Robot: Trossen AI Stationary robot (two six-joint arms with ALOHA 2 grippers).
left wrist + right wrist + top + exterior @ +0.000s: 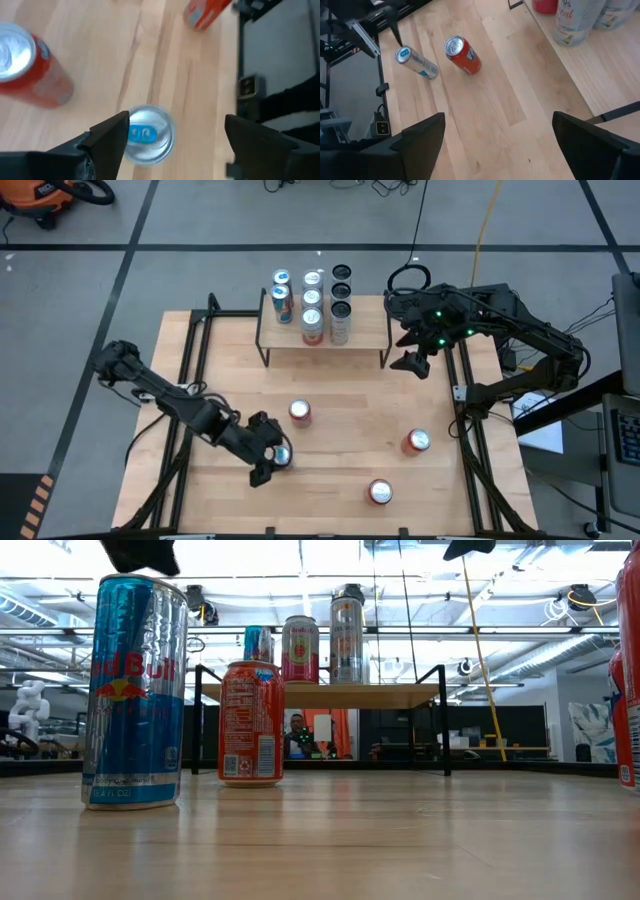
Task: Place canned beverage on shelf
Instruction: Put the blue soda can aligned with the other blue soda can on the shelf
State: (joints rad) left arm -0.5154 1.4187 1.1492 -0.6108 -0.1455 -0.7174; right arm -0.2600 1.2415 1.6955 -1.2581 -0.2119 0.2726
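My left pincer (pixel 272 463) hangs spread over the blue can (pixel 283 455), lower centre of the table (pixel 345 445). Right pincer (pixel 414 364), spread, sits just beside the shelf's (pixel 355 337) right edge, upper centre.

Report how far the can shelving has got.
Done: several cans already stand on the shelf. In hand: the left gripper is open above the blue and silver can, which stands upright on the table, not gripped. The right gripper waits open beside the shelf's right end. Left: that can plus three red cans on the tabletop.
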